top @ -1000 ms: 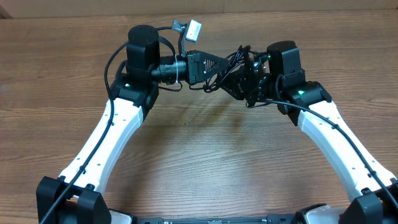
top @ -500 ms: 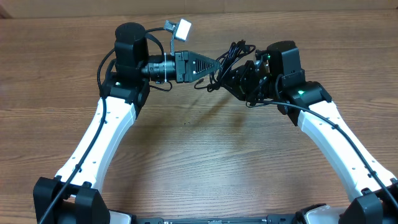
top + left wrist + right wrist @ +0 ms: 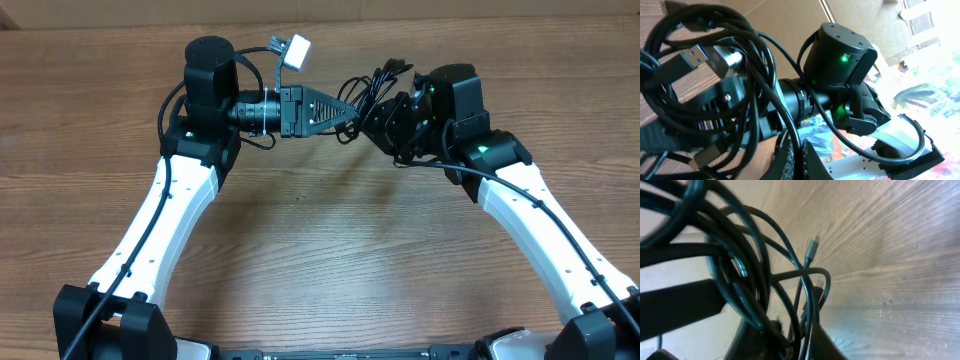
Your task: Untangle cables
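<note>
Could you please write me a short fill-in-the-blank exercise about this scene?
1. The tangled cables are all ___ in colour.
2. The table beneath them is made of ___.
3. A silver ___ plug sticks out of the tangle.
4. The light on the right arm glows ___.
Missing words: black; wood; USB; green.

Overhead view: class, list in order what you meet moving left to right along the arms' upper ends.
Black cylindrical joint of the left arm → small white connector block → left hand → tangle of thin black cables → black boxy joint of the right arm.
</note>
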Tool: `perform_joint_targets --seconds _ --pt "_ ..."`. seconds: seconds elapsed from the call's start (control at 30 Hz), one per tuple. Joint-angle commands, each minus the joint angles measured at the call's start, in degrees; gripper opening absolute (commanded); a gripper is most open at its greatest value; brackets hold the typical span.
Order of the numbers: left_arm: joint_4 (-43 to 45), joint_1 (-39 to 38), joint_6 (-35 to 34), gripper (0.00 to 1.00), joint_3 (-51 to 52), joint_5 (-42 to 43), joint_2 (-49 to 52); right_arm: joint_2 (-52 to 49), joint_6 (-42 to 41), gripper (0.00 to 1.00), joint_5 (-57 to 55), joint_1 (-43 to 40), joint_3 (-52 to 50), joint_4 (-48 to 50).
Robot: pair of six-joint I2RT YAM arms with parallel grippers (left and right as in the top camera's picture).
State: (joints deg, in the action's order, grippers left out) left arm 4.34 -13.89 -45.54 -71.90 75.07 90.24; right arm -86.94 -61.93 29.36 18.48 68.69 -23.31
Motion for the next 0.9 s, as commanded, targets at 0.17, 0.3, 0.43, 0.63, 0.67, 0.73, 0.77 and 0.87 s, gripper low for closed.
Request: perform_joint_targets --seconds 0.17,0.3,0.43,0.63,0.67,0.73,0.77,0.87 --pt "0.61 -0.55 -0.79 0.04 -1.44 5.66 -1.03 0.04 10.73 0.13 -7.52 -0.59 0.0 5.29" --pt "0.61 -0.55 -0.79 0.04 -1.44 5.51 -1.03 0.04 12.96 0.13 -9.31 -0.59 0.0 5.92" --pt "0.57 -0.55 -0.79 0.04 -1.44 5.53 -1.03 0.04 12.98 0.06 -11.41 -0.59 0.0 5.92" --pt "0.42 -0.37 1.05 0.04 -1.44 5.33 -0.98 0.04 12.94 0.04 -11.3 -0.59 0.0 5.64" --pt "0.35 -0.24 1.66 0.04 -1.44 5.33 -0.98 0.04 12.92 0.04 -11.26 -0.59 0.0 5.25" --pt "0.35 0.39 2.49 0.04 -1.44 5.14 -0.98 0.04 12.94 0.04 -10.71 -0.59 0.0 4.02" --pt "0.33 0.85 2.95 0.04 -1.44 4.79 -0.98 0.04 12.94 0.04 -10.43 -0.59 0.0 3.32" --pt "0.17 2.58 3.37 0.04 -1.44 3.13 -0.98 0.04 12.94 0.04 -9.99 -0.59 0.0 0.85"
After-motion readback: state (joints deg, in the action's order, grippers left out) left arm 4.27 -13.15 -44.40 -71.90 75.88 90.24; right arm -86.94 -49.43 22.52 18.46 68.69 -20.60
